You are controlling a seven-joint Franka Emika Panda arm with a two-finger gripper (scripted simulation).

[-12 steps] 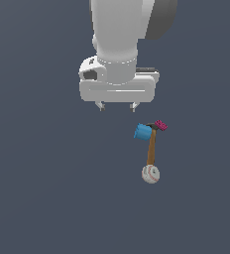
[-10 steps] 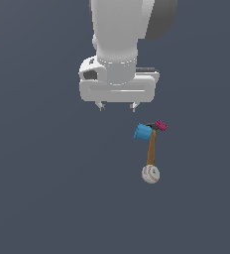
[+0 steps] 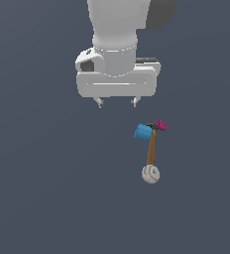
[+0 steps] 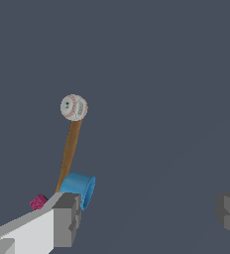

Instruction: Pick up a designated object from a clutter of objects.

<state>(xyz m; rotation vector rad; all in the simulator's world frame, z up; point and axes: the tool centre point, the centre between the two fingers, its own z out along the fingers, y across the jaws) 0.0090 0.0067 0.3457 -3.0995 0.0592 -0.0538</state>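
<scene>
Pincer hanging spread and empty above the counter — off to one side of the baseball, which is touching the hammer handle's end.

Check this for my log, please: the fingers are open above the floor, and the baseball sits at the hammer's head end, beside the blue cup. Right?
Not quite. The baseball sits at the hammer's handle end, away from the blue cup, which is by the head. The exterior view shows this. The gripper is open, as you say.
</scene>
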